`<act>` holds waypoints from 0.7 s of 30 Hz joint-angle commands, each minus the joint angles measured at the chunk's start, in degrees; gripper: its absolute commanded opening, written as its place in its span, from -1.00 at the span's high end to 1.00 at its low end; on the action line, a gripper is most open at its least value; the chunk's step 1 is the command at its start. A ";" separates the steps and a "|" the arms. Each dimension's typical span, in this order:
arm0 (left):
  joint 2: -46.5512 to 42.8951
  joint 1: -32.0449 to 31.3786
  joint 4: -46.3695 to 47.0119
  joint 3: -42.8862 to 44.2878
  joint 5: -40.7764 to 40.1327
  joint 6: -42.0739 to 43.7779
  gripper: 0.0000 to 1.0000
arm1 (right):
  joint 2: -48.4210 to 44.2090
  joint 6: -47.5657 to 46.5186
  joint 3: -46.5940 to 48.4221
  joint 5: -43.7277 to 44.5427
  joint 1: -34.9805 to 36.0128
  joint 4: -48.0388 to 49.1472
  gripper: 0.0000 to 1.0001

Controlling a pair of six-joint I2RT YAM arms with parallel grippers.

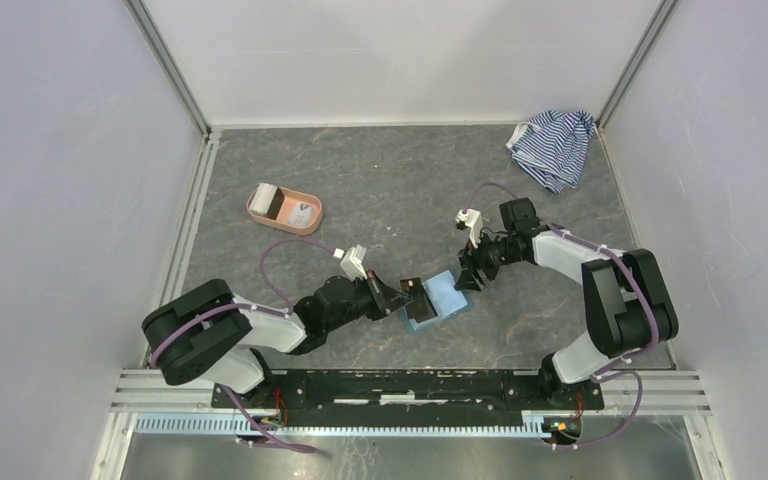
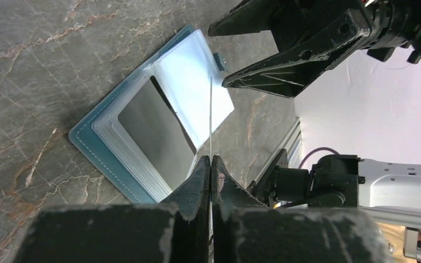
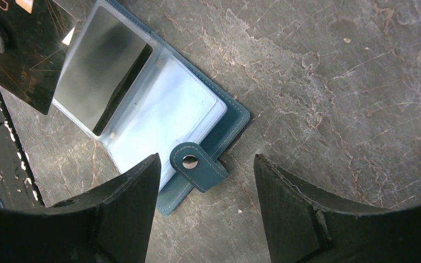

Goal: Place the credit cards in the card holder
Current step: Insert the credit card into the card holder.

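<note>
One card clenched in left pincer — right pincer gapes over card holder.

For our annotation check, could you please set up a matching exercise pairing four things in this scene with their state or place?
Things:
1. left tool
2. right tool
3. card holder
4. striped cloth

States or places:
A. far right corner of the table
B. shut on a dark card
C. open, near the snap tab
D. lying open

Pairs: 1-B, 2-C, 3-D, 4-A
</note>
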 commanded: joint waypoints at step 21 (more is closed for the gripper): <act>-0.97 -1.88 3.95 -0.80 -5.49 -1.85 0.96 | 4.47 2.34 3.09 -11.53 -0.59 -4.61 -0.11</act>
